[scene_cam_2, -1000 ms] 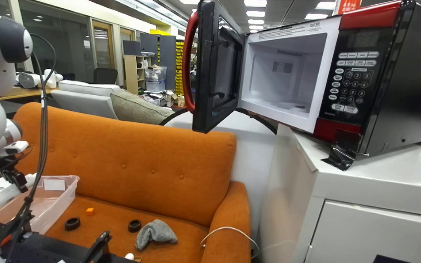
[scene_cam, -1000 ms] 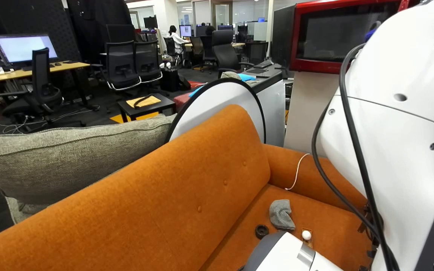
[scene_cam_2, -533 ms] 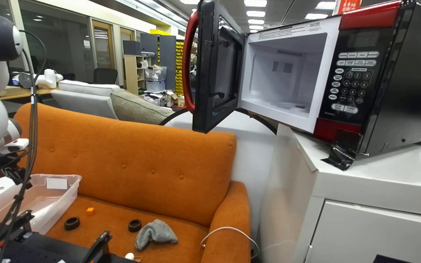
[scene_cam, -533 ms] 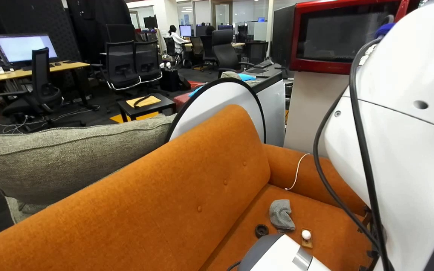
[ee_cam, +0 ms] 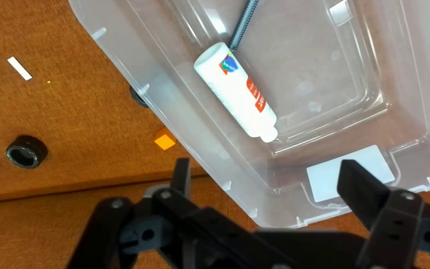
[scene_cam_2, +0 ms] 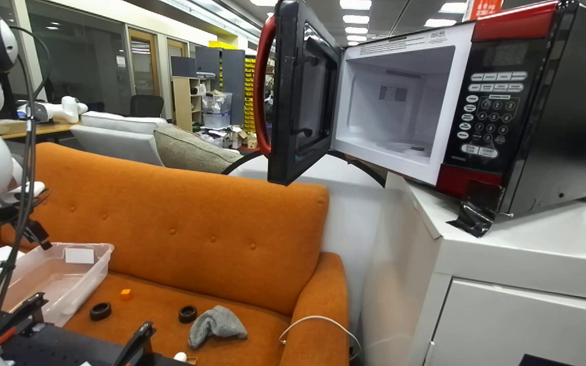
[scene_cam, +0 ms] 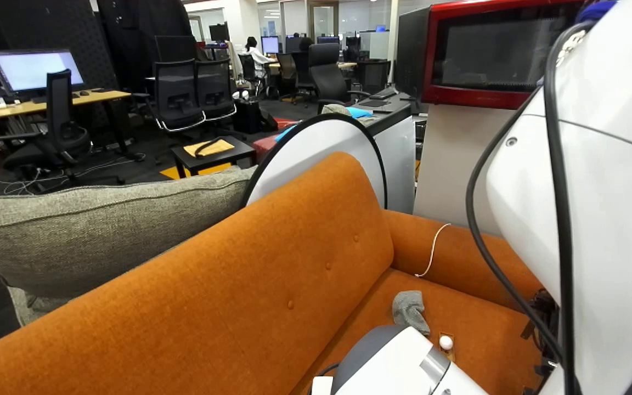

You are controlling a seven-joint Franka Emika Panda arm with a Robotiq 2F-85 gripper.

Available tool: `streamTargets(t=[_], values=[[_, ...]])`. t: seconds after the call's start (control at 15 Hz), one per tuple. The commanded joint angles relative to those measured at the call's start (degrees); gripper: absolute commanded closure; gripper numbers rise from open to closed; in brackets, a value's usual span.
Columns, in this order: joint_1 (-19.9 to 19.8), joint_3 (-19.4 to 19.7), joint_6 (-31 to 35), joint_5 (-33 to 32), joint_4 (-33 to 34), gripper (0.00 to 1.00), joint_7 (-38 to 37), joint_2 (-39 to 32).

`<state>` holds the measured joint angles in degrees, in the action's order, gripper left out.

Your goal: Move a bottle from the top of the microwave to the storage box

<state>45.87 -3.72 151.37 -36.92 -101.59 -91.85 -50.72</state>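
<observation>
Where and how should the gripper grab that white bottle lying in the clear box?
Probably around its middle, from above: the white bottle lies on its side in the open-topped clear box, body straight, one end narrower. Fingers should close across its width.

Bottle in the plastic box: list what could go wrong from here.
The open gripper seems close to the box and might knock it on moving off. The bottle lies on its side, so a bump could roll it. The microwave door stands open, so a wide return swing might strike it.
</observation>
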Motion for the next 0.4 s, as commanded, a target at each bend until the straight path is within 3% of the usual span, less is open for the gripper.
streamTargets(t=[0.0, 0.33], values=[[2.0, 2.0, 0.7, 2.8, -0.3, 0.0, 1.7, 0.3], [2.2, 2.1, 0.7, 2.8, -0.7, 0.0, 1.6, 0.3]])
